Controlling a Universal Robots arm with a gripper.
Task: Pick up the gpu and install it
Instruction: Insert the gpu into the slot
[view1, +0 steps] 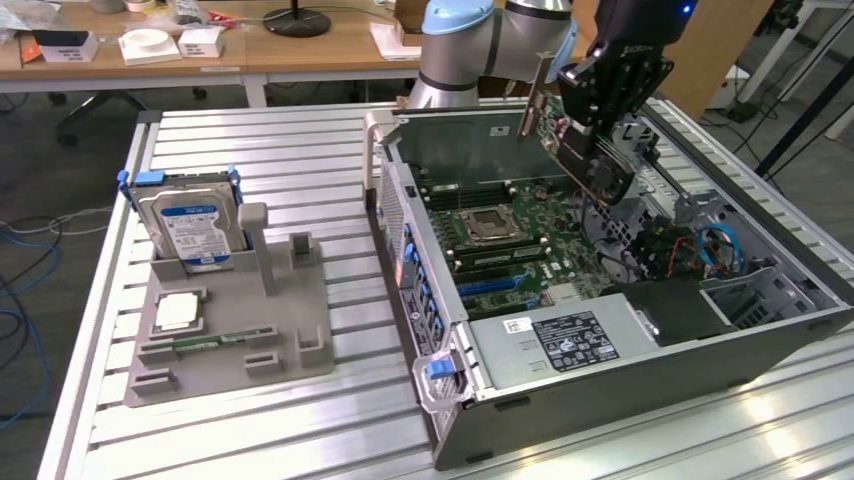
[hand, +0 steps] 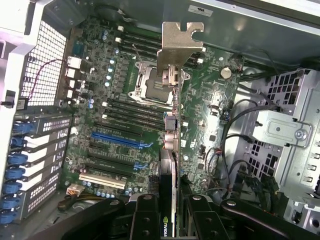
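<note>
My gripper is clamped on the gpu, one finger on each face, pinching the card near its middle. Part of it juts out unsupported towards its silver end bracket. I judge this the first hazard: with so much card beyond my hold, a knock on the bracket could pivot it between my pads or pull it free.

In the exterior view the gpu hangs tilted from my gripper, above the open computer case and clear of the motherboard below. The card seems to run crosswise to the blue expansion slot, not along it. Pressed down at this angle, its edge would land on the board's small parts instead of seating, and either side could be damaged.

Further out, the bracket hovers over the CPU socket, whose open contacts would not forgive a scrape. Loose cables lie beside the card's path and could snag it, and the metal drive cage stands near enough to catch my fingers.

Well apart from all this, the hard drive stands upright in its grey holder.
</note>
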